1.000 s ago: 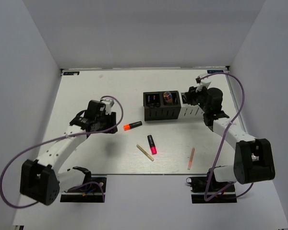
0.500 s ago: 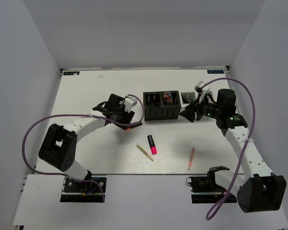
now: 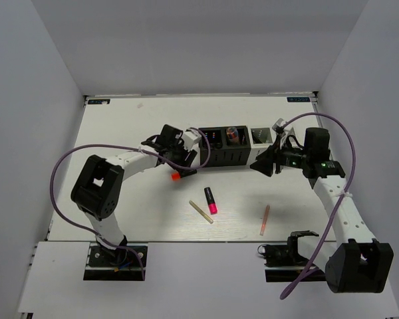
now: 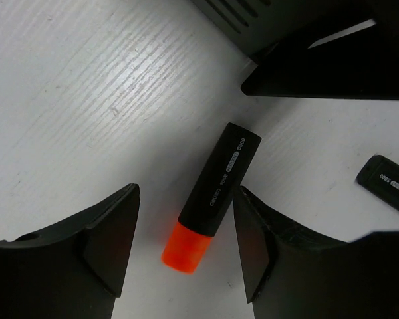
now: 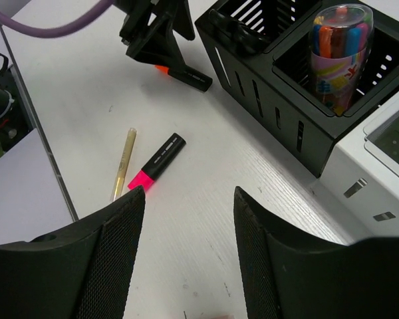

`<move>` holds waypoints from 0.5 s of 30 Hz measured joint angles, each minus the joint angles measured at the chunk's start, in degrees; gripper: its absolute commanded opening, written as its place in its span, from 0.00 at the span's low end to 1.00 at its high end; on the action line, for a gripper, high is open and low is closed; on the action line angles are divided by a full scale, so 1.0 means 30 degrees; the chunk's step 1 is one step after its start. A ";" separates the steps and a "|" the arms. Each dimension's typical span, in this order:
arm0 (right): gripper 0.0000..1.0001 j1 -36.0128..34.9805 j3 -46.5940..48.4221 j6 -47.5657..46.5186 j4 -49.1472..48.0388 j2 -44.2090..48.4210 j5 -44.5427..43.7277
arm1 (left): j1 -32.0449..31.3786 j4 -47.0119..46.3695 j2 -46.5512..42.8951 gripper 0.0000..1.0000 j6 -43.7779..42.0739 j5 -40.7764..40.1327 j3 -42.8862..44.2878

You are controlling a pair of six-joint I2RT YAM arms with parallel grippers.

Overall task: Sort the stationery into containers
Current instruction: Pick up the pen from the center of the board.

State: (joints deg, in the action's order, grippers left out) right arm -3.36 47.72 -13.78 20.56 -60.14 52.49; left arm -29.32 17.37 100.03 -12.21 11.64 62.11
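Observation:
An orange-capped black highlighter (image 4: 213,196) lies flat on the table, cap toward me, between the open fingers of my left gripper (image 4: 186,249) without being held. From above, that left gripper (image 3: 185,165) hovers over the highlighter (image 3: 177,176) just left of the containers (image 3: 223,157). My right gripper (image 5: 186,259) is open and empty above bare table in front of the white cups (image 3: 261,136). A pink-capped highlighter (image 5: 156,163), a beige stick (image 5: 123,163) and a thin salmon stick (image 3: 265,220) lie loose on the table.
The second black cup (image 5: 306,133) holds a clear case of coloured pens (image 5: 339,46). The white cup (image 5: 379,166) stands just right of it. Grey walls enclose the table on three sides.
My left gripper has swung right to the orange highlighter and opened wider. My right gripper has come off the white cups toward the front, opening as well.

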 measured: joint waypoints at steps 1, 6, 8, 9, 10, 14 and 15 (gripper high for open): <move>0.59 0.0087 0.0000 0.0000 0.0000 -0.0007 0.0087 | -0.0051 0.0022 0.0138 0.69 -0.0102 0.0000 0.0000; 0.60 0.0495 -0.0044 0.0007 0.0000 -0.0182 0.0583 | -0.0109 -0.0109 0.0335 0.69 -0.0444 0.0160 -0.0168; 0.60 0.0648 -0.0102 0.0015 0.0000 -0.0262 0.0729 | -0.0131 -0.0226 0.0335 0.69 -0.0576 0.0248 -0.0328; 0.60 0.0714 -0.0124 0.0015 0.0007 -0.0306 0.0801 | -0.0138 -0.0240 0.0335 0.68 -0.0663 0.0284 -0.0408; 0.60 0.0758 -0.0131 0.0022 0.0015 -0.0342 0.0882 | -0.0138 -0.0262 0.0335 0.68 -0.0743 0.0291 -0.0481; 0.60 0.0918 -0.0175 0.0066 0.0015 -0.0372 0.1260 | -0.0146 -0.0408 0.0335 0.66 -0.1013 0.0291 -0.0750; 0.60 0.1042 -0.0197 0.0080 0.0015 -0.0372 0.1370 | -0.0146 -0.0495 0.0335 0.66 -0.1071 0.0284 -0.0845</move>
State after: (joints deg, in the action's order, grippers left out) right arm -0.23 47.13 -13.54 20.60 -61.25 56.60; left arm -29.76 15.88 101.03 -15.42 12.49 59.57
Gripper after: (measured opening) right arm 0.602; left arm 0.667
